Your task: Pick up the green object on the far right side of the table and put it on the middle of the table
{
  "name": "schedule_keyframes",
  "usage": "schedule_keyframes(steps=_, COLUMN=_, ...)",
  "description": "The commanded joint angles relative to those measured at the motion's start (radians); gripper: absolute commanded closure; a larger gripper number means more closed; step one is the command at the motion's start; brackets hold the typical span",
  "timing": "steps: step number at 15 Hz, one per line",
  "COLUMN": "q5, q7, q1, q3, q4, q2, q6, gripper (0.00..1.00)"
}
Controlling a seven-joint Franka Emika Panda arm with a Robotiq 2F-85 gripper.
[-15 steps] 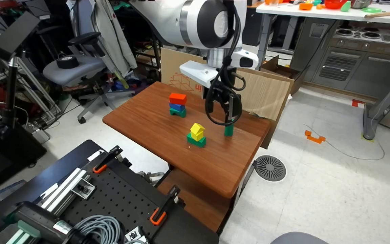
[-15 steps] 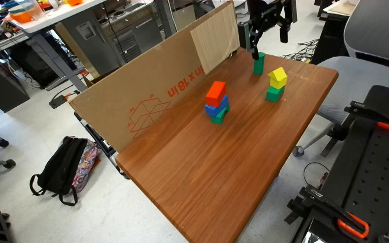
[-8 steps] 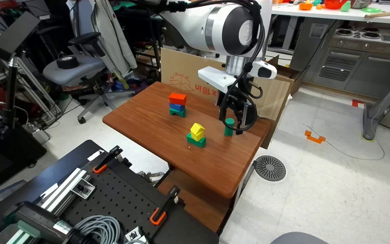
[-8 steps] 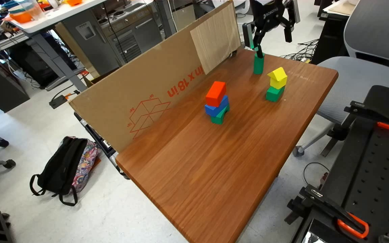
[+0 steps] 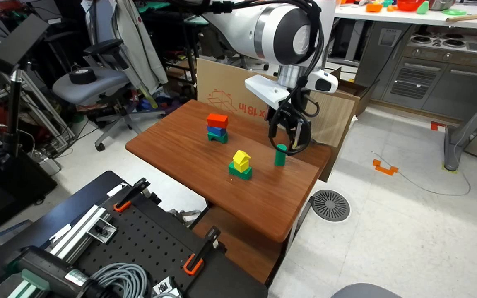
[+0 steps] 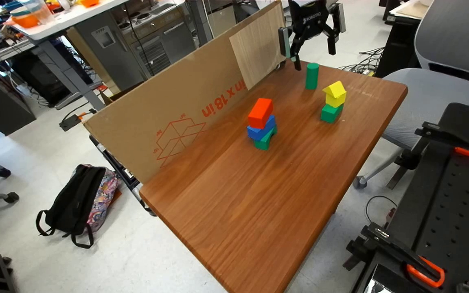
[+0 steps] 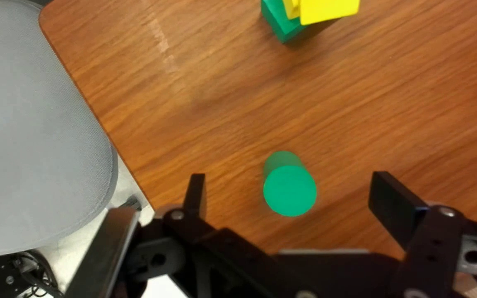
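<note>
The green object is a solid green cylinder standing upright on the reddish-brown table. The green cylinder (image 5: 280,156) shows near the right end of the table (image 5: 205,161) in an exterior view, and near the far end of the table (image 6: 226,228) in an exterior view (image 6: 312,77). My gripper (image 6: 315,60) is open and empty, with its fingers pointing down above the cylinder's level. In the wrist view my gripper (image 7: 290,180) has its two fingers wide apart, and the cylinder's round top (image 7: 290,191) shows between them, touching neither. Cables partly hide the gripper (image 5: 293,145) in an exterior view.
A yellow house-shaped stack on a green block (image 5: 241,164) stands near the cylinder; it also shows in the wrist view (image 7: 282,22). A red, blue and green stack (image 6: 261,122) stands farther along. A cardboard sheet (image 6: 185,97) borders one long table side. A grey chair (image 7: 35,124) adjoins the end.
The arm has moved right in an exterior view, exposing the cylinder's top. In the other camera's picture, the gripper shifted slightly right, then left. The cylinder and stacks have not moved.
</note>
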Motion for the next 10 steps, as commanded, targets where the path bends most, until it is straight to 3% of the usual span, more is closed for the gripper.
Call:
schedule_keyframes(steps=1, q5=0.033, q7=-0.014, q1=-0.019, q3=0.014, q4=0.037, q2=0.023, q6=0.007, gripper=0.00)
schedule_keyframes(steps=10, q5=0.015, q7=0.013, q1=0.006, q3=0.010, q4=0.022, q2=0.068, q6=0.087, gripper=0.00)
